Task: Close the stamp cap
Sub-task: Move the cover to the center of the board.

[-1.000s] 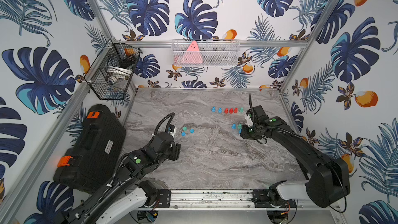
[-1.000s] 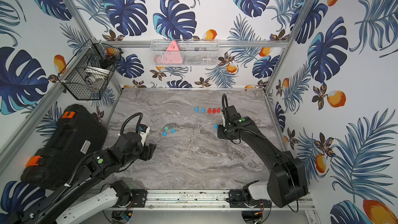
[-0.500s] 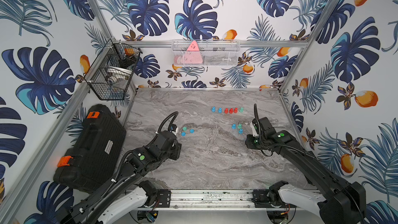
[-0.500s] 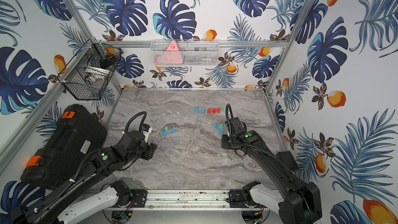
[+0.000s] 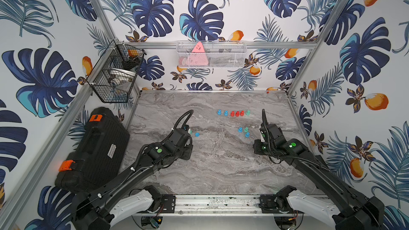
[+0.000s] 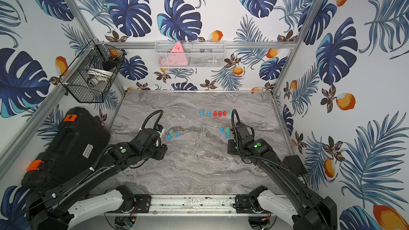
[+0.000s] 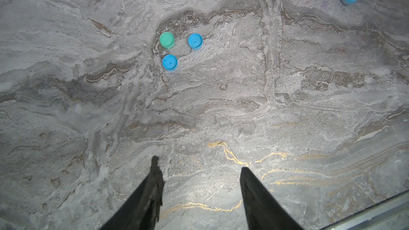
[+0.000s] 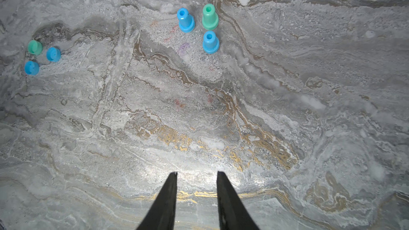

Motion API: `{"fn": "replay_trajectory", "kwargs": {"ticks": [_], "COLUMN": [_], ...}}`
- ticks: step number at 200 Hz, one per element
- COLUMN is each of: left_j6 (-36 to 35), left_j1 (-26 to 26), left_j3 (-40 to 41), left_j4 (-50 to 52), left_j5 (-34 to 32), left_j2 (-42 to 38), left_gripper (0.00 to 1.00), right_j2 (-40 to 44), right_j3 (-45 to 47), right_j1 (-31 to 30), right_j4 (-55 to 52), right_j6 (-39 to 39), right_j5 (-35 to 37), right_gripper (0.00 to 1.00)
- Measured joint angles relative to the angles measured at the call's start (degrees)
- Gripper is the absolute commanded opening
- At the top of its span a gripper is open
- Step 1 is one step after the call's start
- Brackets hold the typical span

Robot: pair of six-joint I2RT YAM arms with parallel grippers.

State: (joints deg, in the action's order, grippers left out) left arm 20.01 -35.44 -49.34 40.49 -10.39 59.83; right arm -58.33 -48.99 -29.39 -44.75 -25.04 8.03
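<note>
My left fingers [image 7: 150,195] are spread apart with nothing between them but bare grey marbled surface [image 7: 221,111]. My right fingers [image 8: 166,200] stand closer together, with a narrow gap between them, and they also pinch nothing.

Ahead of the left fingers, three loose caps lie in a tight cluster on the surface: a green cap [image 7: 166,39], a blue cap [image 7: 195,40] just beside it, and a second blue cap [image 7: 170,62]. None of them touch. In a top view this cluster [image 6: 172,134] sits just past the left arm's wrist.

Ahead of the right fingers, three stamps stand upright with their wide ends down: a blue stamp [image 8: 186,19], a green stamp [image 8: 209,17] and another blue stamp [image 8: 210,42]. They are well apart from the caps, on the right arm's side of the surface.

Farther back, a row of six stamps [image 5: 234,113] stands in a line: two blue, three red, one green.

A black case [image 5: 93,149] lies off the surface's left edge. A black wire basket [image 5: 115,78] hangs above it, and a white mesh basket [image 5: 221,58] holding a pink triangle [image 5: 197,56] hangs on the back wall.
</note>
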Motion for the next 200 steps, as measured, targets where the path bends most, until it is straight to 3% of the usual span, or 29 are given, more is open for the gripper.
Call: {"fn": "replay_trajectory", "kwargs": {"ticks": [78, 132, 200], "left_j6": [4.7, 8.5, 10.5], "left_j1": [9.7, 13.1, 13.7], "left_j3": [-3.5, -8.7, -13.5], "left_j4": [-10.5, -14.3, -16.2], "left_j5": [10.5, 9.8, 6.3], "left_j2": [16.2, 27.5, 37.2], "left_gripper": [0.60, 0.58, 0.53], "right_j2": [0.7, 2.1, 3.2], "right_j3": [0.1, 0.2, 0.3], "right_j1": [-1.9, -3.3, -5.1], "right_j4": [0.0, 0.0, -0.1], "right_j6": [-0.9, -1.1, -1.5], "right_j5": [1.9, 3.2, 4.6], "right_gripper": [0.33, 0.33, 0.33]}}
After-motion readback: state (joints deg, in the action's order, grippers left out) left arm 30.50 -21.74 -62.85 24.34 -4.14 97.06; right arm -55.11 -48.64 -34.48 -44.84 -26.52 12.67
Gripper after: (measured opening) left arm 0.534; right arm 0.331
